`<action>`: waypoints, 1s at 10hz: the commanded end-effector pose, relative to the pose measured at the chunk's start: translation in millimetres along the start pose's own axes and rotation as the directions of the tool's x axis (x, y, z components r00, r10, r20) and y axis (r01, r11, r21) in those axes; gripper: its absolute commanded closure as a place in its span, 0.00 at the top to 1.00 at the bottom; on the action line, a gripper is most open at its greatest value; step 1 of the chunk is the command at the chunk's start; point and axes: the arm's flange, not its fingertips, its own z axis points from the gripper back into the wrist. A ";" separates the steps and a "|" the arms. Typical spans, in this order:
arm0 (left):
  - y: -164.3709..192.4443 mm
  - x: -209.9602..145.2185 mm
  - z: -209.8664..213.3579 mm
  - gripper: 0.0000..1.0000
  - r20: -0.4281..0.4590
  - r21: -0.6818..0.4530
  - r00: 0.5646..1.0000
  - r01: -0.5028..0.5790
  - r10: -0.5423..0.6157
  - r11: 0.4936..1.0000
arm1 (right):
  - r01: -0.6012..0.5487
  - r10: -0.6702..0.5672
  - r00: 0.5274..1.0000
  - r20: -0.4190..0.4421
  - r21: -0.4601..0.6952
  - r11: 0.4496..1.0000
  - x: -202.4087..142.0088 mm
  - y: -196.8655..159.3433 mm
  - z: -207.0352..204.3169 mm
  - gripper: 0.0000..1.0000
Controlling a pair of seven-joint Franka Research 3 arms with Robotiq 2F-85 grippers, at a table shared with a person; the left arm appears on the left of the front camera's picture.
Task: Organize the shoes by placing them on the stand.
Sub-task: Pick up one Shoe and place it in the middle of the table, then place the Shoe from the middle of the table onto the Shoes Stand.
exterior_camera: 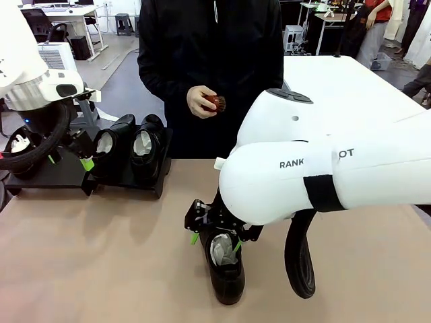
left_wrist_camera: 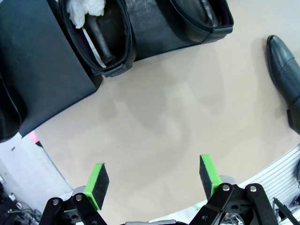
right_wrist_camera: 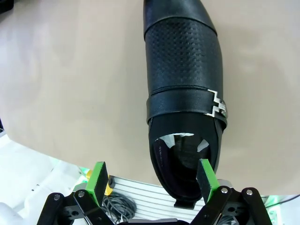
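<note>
I am counting four black dress shoes. Three are sitting on the stand [exterior_camera: 64, 176] at the far left of the table [exterior_camera: 101, 256]: one [exterior_camera: 20, 151] at the stand's left end, partly hidden behind my left arm, and two side by side, a left one [exterior_camera: 111, 149] and a right one [exterior_camera: 147, 147], at its right end, each showing white paper inside. The fourth shoe [exterior_camera: 225, 272] is lying flat on the table, well apart from the stand, toward the near middle.

My right gripper [exterior_camera: 215, 242] is hanging over that fourth shoe's heel opening. In the right wrist view its green pads [right_wrist_camera: 98, 183] are standing wide apart, one on each side of the heel, gripping nothing that I can see; this view is also showing the shoe's perforated top and a silver buckle [right_wrist_camera: 218, 104], which the front view is not.

My left gripper [exterior_camera: 67, 161] is hovering beside the stand, jaws spread wide and empty. Its wrist view is showing bare table between the pads [left_wrist_camera: 97, 185].

Behind the stand a person's hand [exterior_camera: 200, 101] is holding a small dark reddish object.
</note>
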 end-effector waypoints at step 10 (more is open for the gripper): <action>0.1 0.0 -0.1 1.00 0.000 0.000 1.000 0.000 0.000 1.000 | -0.055 0.065 0.986 0.151 -0.065 0.996 -16.2 -77.4 82.8 1.00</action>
